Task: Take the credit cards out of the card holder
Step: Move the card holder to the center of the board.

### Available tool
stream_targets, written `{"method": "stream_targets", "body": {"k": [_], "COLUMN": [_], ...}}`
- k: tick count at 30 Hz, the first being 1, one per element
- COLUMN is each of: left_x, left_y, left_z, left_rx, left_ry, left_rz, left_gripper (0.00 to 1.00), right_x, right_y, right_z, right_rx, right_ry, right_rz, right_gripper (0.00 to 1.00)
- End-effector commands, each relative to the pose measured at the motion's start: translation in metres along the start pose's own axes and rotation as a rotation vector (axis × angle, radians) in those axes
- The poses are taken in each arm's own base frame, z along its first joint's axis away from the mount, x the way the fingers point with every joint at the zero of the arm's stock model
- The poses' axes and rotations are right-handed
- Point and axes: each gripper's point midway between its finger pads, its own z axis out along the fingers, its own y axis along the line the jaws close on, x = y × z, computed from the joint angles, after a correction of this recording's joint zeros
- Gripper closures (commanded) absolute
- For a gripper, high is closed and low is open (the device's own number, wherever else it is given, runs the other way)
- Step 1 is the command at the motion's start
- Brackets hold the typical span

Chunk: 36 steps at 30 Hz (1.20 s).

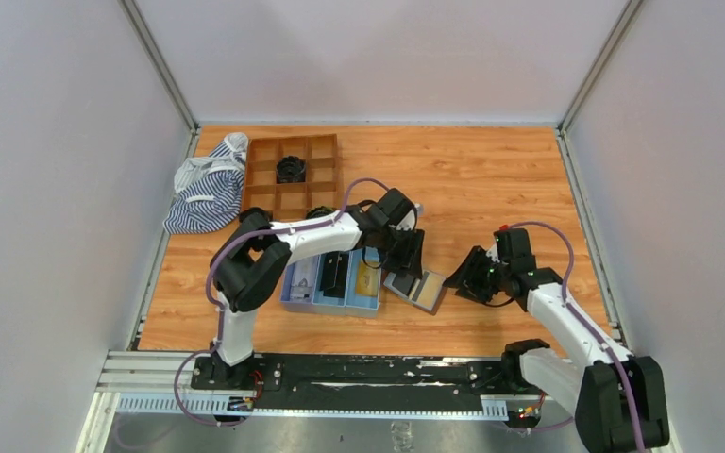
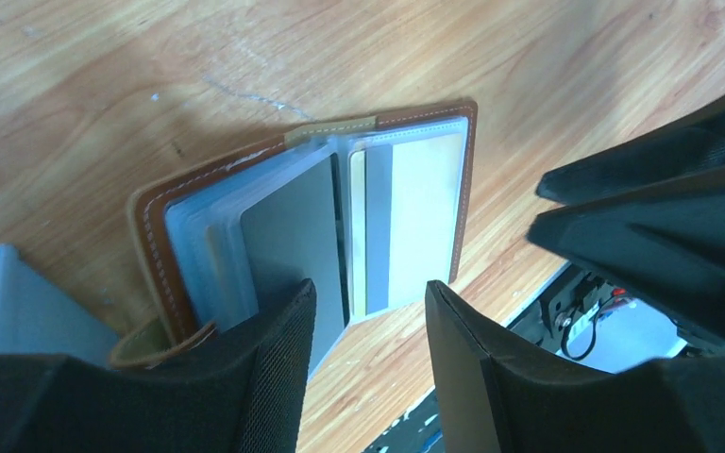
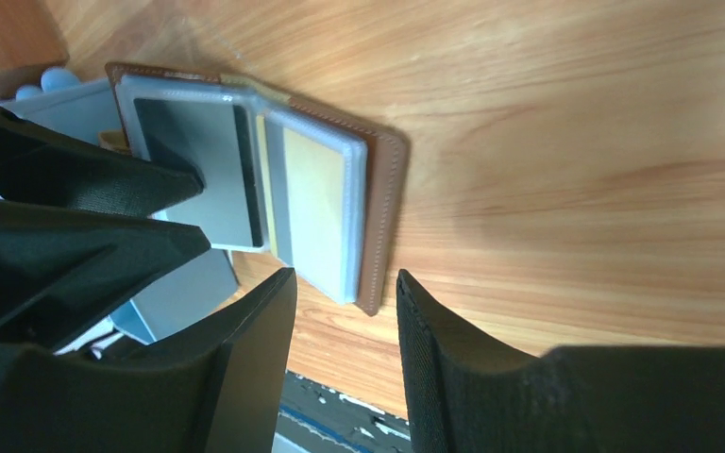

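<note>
The card holder (image 1: 427, 293) lies open on the wood table, right of the blue tray. In the left wrist view the card holder (image 2: 151, 226) shows a grey card (image 2: 293, 226) in its left pocket and a cream card (image 2: 425, 212) in its right pocket. My left gripper (image 2: 368, 311) is open and hovers at the holder's near edge, one finger (image 2: 274, 349) over the grey card. In the right wrist view the card holder (image 3: 387, 217) lies just ahead of my open, empty right gripper (image 3: 345, 302), and a left fingertip (image 3: 184, 179) hovers over the grey card (image 3: 198, 151).
A blue three-compartment tray (image 1: 313, 300) sits just left of the holder. A wooden grid box (image 1: 264, 175) holding a black object (image 1: 291, 170) stands at the back left, beside a striped cloth (image 1: 203, 198). The black rail (image 1: 340, 373) runs along the near edge.
</note>
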Motion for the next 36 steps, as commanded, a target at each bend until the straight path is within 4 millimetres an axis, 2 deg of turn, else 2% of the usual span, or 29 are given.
{"method": "stream_targets", "body": {"k": [1,6,9,11,13,15,17,20,23,25,29,31,36], "left_x": [0.004,0.007,0.012,0.011,0.001,-0.015,-0.026,-0.036,-0.037,-0.036,-0.032,-0.028,-0.002], "left_y": [-0.014,-0.032,-0.041,-0.044,-0.042,-0.029,-0.022,-0.016,-0.002,0.006,0.019,0.024,0.010], "left_z": [0.016,0.035,0.049,0.050,0.040,0.022,0.000,-0.027,-0.039,-0.040,-0.027,-0.015,0.018], "left_rx": [0.026,0.059,0.082,0.074,0.022,-0.101,-0.189,-0.263,-0.336,-0.368,-0.415,-0.416,-0.302], "left_ry": [0.038,0.059,0.081,0.082,0.049,-0.022,-0.068,-0.139,-0.177,-0.183,-0.157,-0.122,0.012], "left_rz": [0.020,0.031,0.031,0.046,0.078,0.122,0.163,0.192,0.184,0.181,0.180,0.175,0.148], "left_gripper": [0.48,0.47,0.47,0.47,0.42,0.31,0.24,0.23,0.23,0.21,0.20,0.21,0.21], "right_x": [-0.015,-0.028,-0.030,-0.029,-0.027,-0.025,-0.023,-0.024,-0.024,-0.024,-0.022,-0.021,-0.020], "right_y": [-0.021,-0.022,-0.020,-0.017,-0.016,-0.015,-0.016,-0.016,-0.014,-0.013,-0.011,-0.011,-0.010], "right_z": [-0.018,-0.039,-0.048,-0.049,-0.049,-0.048,-0.048,-0.046,-0.045,-0.044,-0.042,-0.042,-0.044], "right_rx": [0.094,0.079,0.079,0.071,0.060,0.052,0.051,0.048,0.040,0.032,0.019,0.016,0.009], "right_ry": [-0.066,-0.137,-0.150,-0.146,-0.140,-0.130,-0.124,-0.124,-0.118,-0.110,-0.092,-0.089,-0.100], "right_rz": [0.026,0.024,0.008,0.006,0.011,0.016,0.018,0.019,0.020,0.021,0.022,0.021,0.020], "right_gripper": [0.52,0.53,0.52,0.53,0.53,0.53,0.52,0.52,0.52,0.52,0.53,0.53,0.53]}}
